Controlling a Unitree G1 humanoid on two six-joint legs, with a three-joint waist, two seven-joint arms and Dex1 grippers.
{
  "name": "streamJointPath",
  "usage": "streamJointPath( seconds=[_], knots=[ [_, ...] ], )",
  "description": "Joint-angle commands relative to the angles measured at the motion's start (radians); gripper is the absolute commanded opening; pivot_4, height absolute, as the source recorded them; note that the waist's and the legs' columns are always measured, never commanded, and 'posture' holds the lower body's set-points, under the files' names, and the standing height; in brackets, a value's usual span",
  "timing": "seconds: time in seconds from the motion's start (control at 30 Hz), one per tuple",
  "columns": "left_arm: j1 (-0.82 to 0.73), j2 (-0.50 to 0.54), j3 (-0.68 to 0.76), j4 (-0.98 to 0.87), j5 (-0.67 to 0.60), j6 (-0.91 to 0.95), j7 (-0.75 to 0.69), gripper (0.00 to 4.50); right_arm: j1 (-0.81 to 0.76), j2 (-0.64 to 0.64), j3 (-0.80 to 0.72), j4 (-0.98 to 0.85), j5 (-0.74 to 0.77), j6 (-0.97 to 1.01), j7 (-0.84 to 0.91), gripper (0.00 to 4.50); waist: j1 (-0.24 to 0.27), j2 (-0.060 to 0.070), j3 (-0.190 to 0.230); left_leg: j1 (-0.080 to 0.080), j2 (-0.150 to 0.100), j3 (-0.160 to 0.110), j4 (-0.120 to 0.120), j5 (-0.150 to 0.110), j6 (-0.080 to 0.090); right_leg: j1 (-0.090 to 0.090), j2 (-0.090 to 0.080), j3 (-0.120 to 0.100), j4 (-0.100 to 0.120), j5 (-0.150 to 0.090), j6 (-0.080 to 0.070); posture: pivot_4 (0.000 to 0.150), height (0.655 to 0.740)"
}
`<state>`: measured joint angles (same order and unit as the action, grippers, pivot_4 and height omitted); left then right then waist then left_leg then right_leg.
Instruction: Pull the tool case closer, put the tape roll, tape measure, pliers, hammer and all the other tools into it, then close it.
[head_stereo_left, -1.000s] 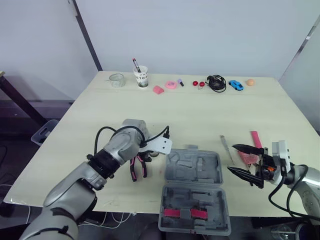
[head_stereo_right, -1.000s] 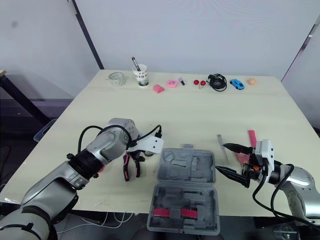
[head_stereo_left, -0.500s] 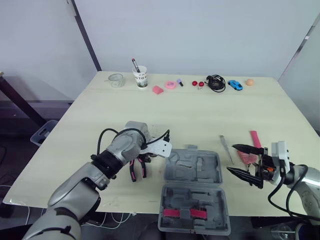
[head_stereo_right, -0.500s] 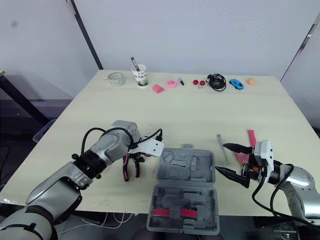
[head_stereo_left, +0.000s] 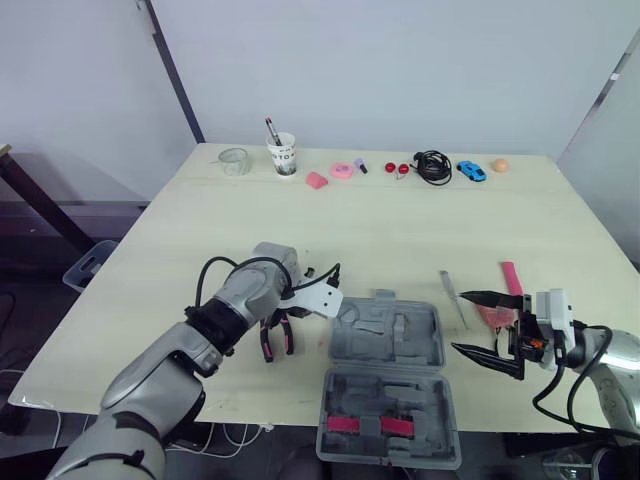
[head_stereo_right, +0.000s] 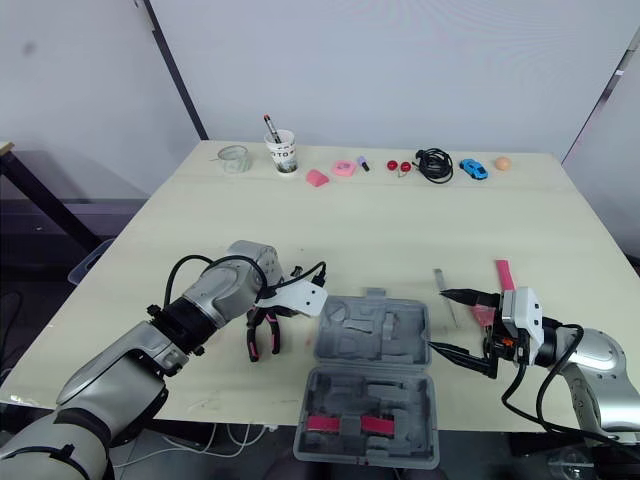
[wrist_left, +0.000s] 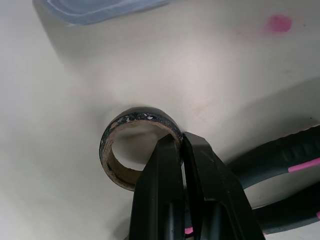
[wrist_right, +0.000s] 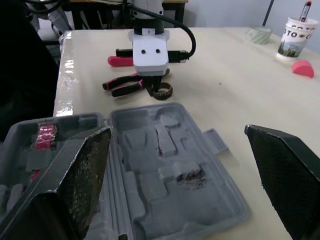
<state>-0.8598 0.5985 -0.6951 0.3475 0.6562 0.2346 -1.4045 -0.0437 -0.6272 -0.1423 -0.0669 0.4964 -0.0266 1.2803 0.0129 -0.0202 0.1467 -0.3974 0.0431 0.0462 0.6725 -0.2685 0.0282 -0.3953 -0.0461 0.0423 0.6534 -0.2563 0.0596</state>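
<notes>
L arm: reaches from near left toward centre, elbow bent, wrist turned down | L tool (wrist_left: 181, 144): points downward, fingers pinched almost together on the wall of the tape roll (wrist_left: 140, 116) | R arm: low at near right, forearm pointing left | R tool (head_stereo_left: 460, 321): fingers spread wide, tips pointing left.

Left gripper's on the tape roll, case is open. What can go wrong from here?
1. The left gripper pinches only one spot of the tape roll's wall, so the roll may swing or slip when lifted.
2. The pliers lie right beside the roll and may get dragged along.
3. The right gripper hangs open beside the tool case and might knock it.
</notes>
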Motion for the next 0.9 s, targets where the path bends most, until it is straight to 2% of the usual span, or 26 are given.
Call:
streamJointPath(
  seconds=[0.03, 0.23, 0.4, 0.63, 0.9],
  knots=[
    [-0.026, 0.026, 0.021, -0.074, -0.010, 0.003, -0.070, 0.05, 0.000, -0.016, -0.015, -0.013, 0.013, -0.013, 0.006, 4.50, 0.000, 0.000, 0.000, 0.000, 0.000, 0.000, 0.000, 0.000, 0.000, 0.000, 0.000, 0.000, 0.000, 0.000, 0.000, 0.150, 0.7400],
    [-0.069, 0.030, 0.078, -0.173, -0.081, 0.023, -0.153, 0.05, 0.005, -0.020, -0.019, -0.008, 0.015, -0.012, 0.005, 4.50, 0.001, 0.000, 0.000, 0.000, 0.000, 0.000, 0.000, 0.000, 0.000, 0.000, 0.000, 0.000, 0.000, 0.000, 0.000, 0.150, 0.7400],
    [-0.089, -0.020, 0.108, -0.209, -0.181, 0.081, -0.181, 0.05, 0.019, -0.035, -0.036, -0.004, 0.018, -0.012, 0.002, 4.50, 0.000, 0.000, 0.000, 0.000, 0.000, 0.000, 0.000, 0.000, 0.000, 0.000, 0.000, 0.000, 0.000, 0.000, 0.000, 0.150, 0.7400],
    [-0.081, -0.098, 0.081, -0.156, -0.251, 0.111, -0.167, 0.05, 0.052, -0.039, -0.061, -0.017, 0.024, -0.010, -0.019, 4.50, -0.003, 0.000, 0.000, 0.000, 0.000, 0.000, 0.001, 0.000, 0.000, 0.000, 0.000, 0.000, 0.002, 0.000, 0.000, 0.150, 0.7400],
    [-0.138, -0.162, 0.082, 0.017, -0.321, 0.112, -0.178, 0.05, 0.072, -0.057, -0.075, -0.023, 0.032, -0.010, -0.023, 4.50, -0.002, 0.000, 0.000, 0.000, 0.000, 0.000, 0.001, 0.000, 0.000, 0.000, 0.000, 0.001, 0.002, 0.000, 0.000, 0.150, 0.7400]
  ],
)
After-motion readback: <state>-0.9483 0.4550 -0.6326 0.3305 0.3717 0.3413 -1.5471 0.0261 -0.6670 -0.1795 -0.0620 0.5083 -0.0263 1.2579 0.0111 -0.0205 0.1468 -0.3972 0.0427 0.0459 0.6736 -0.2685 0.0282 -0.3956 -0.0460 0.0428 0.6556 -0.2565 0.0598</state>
